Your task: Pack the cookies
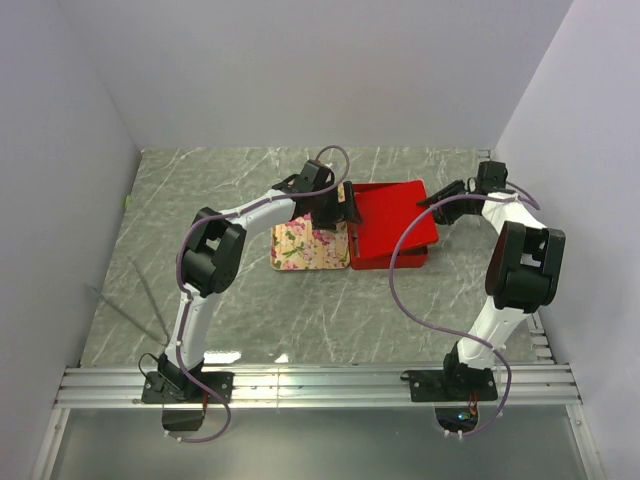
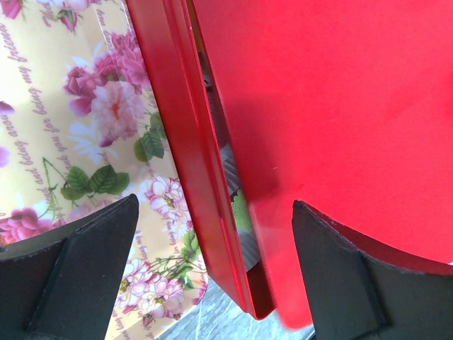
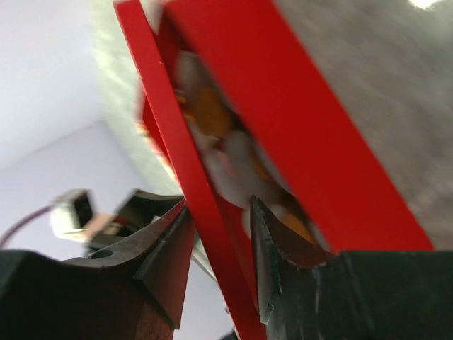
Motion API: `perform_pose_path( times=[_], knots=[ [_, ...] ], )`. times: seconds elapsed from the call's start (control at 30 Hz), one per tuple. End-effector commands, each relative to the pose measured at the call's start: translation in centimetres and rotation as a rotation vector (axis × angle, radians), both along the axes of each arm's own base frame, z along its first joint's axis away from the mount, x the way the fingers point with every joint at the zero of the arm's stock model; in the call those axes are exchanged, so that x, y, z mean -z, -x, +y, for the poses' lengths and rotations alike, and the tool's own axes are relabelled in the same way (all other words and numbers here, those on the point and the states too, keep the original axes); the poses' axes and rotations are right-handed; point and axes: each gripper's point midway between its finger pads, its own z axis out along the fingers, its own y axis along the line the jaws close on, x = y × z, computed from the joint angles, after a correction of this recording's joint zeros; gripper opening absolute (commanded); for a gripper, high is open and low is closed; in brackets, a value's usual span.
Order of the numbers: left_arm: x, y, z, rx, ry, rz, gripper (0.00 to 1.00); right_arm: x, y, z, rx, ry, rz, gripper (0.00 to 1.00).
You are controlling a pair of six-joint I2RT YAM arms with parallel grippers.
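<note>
The right end effector (image 3: 219, 237) is opening around the thin edge of the red lid (image 3: 177, 134) and letting it go tilted over the red box (image 1: 392, 258) — the cookies (image 3: 209, 113), orange ones showing, are sitting inside among white paper cups (image 3: 233, 159). The left end effector (image 2: 216, 209) is hanging with fingers wide apart over the box's left wall, just beside the floral tray (image 2: 85, 127) on the bench (image 1: 200, 200).

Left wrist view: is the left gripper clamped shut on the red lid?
No, the left gripper is open, its fingers standing wide apart over the red lid's edge.
</note>
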Motion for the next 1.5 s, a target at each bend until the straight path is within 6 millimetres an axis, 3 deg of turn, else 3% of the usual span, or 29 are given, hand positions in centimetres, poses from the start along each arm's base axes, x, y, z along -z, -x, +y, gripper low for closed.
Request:
perform_pose_path(
  times=[0.0, 0.3, 0.57, 0.67, 0.8, 1.03, 1.47],
  knots=[
    [-2.1, -0.9, -1.1, 0.014, 0.044, -0.056, 0.95, 1.0, 2.8, -0.1, -0.049, 0.073, 0.110, 0.44],
    [-2.1, -0.5, -0.8, 0.017, 0.045, -0.054, 0.94, 3.3, 5.0, -0.4, -0.084, 0.142, 0.233, 0.44],
    [-2.1, -0.1, -0.8, 0.024, 0.047, -0.051, 0.94, 4.0, 6.0, -1.4, -0.089, 0.248, 0.319, 0.45],
    [-2.5, 0.0, -1.0, 0.035, 0.056, -0.058, 0.94, 4.5, 6.3, -1.7, -0.098, 0.279, 0.366, 0.54],
    [-2.3, 0.2, -1.0, 0.039, 0.054, -0.054, 0.93, 3.7, 5.2, -1.8, -0.107, 0.314, 0.360, 0.63],
    [-2.8, 0.2, -1.0, 0.046, 0.059, -0.060, 0.93, 2.8, 4.3, -1.4, -0.144, 0.377, 0.370, 0.64],
    [-2.8, 1.1, -1.0, 0.061, 0.076, -0.053, 0.93, 4.4, 3.0, -0.2, -0.130, 0.296, 0.390, 0.64]
  ],
)
